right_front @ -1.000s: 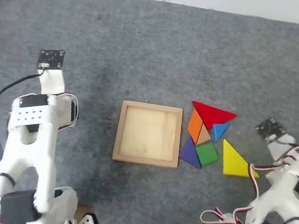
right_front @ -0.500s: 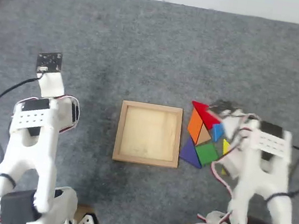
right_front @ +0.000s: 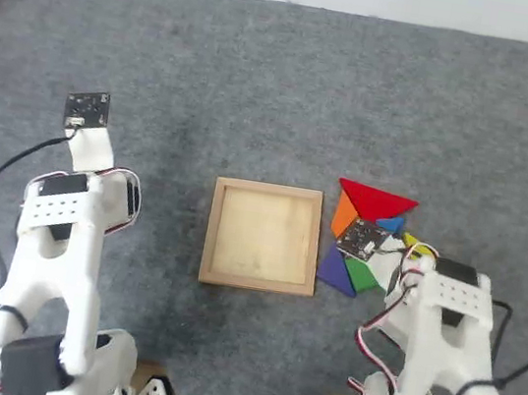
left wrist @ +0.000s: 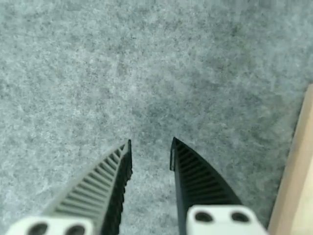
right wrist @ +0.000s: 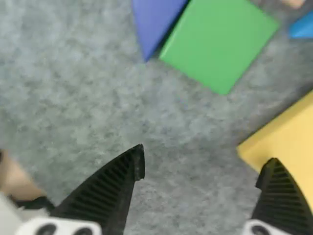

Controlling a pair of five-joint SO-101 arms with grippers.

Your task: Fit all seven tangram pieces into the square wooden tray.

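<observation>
The square wooden tray [right_front: 263,236] lies empty mid-table. Right of it is the cluster of pieces: red triangle [right_front: 375,200], orange piece [right_front: 344,218], small blue triangle [right_front: 391,223], purple triangle [right_front: 335,271] and green square [right_front: 362,276]. The right arm [right_front: 447,304] hangs over the cluster's near right side and hides most of the yellow triangle [right_front: 414,246]. In the right wrist view my right gripper [right wrist: 204,161] is wide open above bare carpet, between the green square [right wrist: 220,41] and the yellow triangle [right wrist: 283,142]. My left gripper [left wrist: 150,149] is slightly open over carpet, holding nothing.
Grey carpet covers the table. The left arm [right_front: 62,217] stands left of the tray, whose wooden rim [left wrist: 293,181] shows beside the left gripper. Open carpet lies beyond the tray and the pieces.
The right arm swung in from the table's right edge, passed over the pieces, and now sits lower, covering the yellow triangle. The left arm barely moved.
</observation>
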